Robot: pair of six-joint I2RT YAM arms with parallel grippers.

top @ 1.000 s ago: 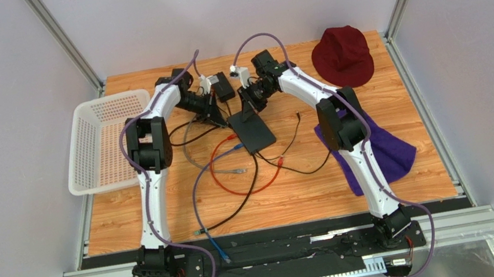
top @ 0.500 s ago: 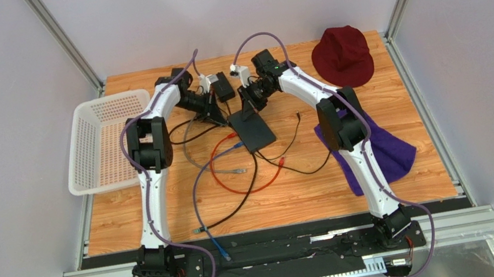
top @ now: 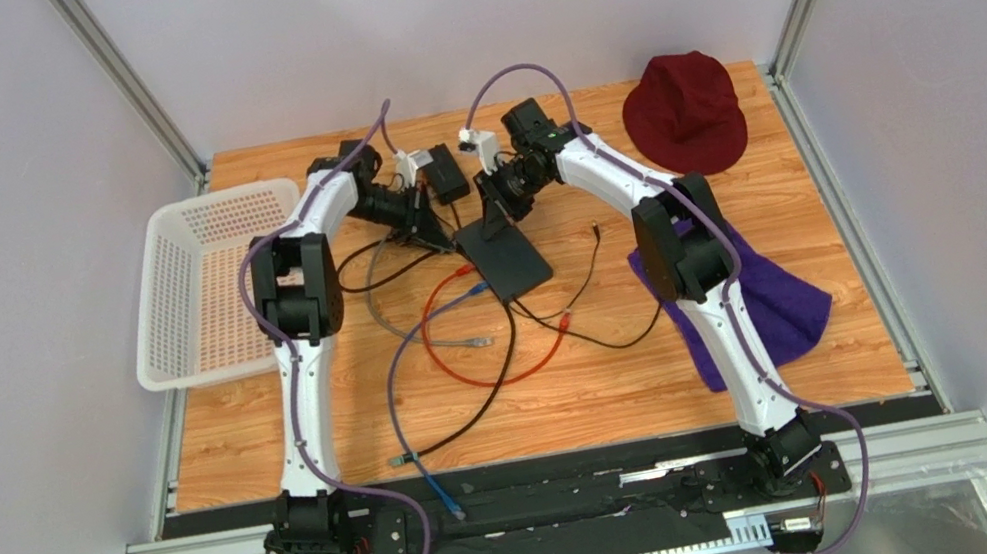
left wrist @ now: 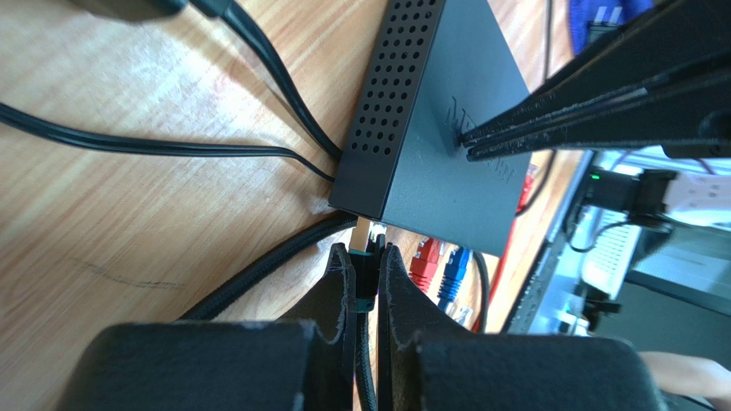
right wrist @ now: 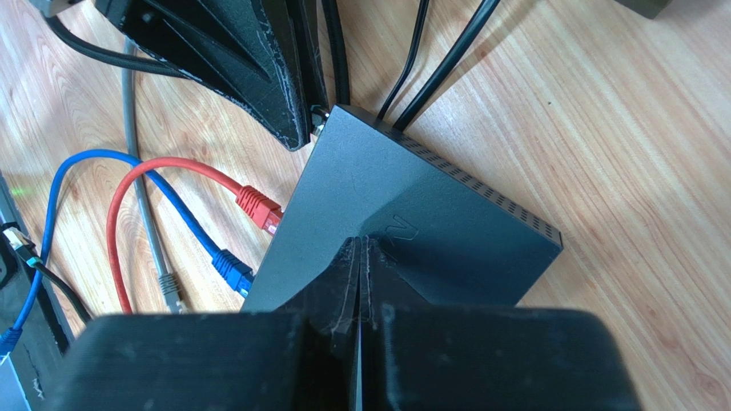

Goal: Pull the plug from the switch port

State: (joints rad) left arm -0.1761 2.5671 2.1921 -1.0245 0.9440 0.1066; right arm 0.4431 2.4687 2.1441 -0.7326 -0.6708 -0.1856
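The flat black switch [top: 508,262] lies mid-table, its port row on its left edge. My left gripper [top: 435,236] is at the switch's far-left corner. In the left wrist view the gripper [left wrist: 367,250] is shut on a black plug [left wrist: 367,272] with teal trim. The plug's clear tip touches the edge of the switch [left wrist: 437,128]; I cannot tell if it is still seated. My right gripper [top: 497,210] is shut and empty. In the right wrist view its tips [right wrist: 361,241] press down on the top of the switch [right wrist: 343,188].
A red plug [right wrist: 257,207], a blue plug [right wrist: 232,267] and a grey plug [right wrist: 169,287] lie by the port edge among looped cables. A black adapter brick [top: 445,172] sits behind. White basket [top: 211,281] left, maroon hat [top: 684,110] and purple cloth [top: 763,298] right.
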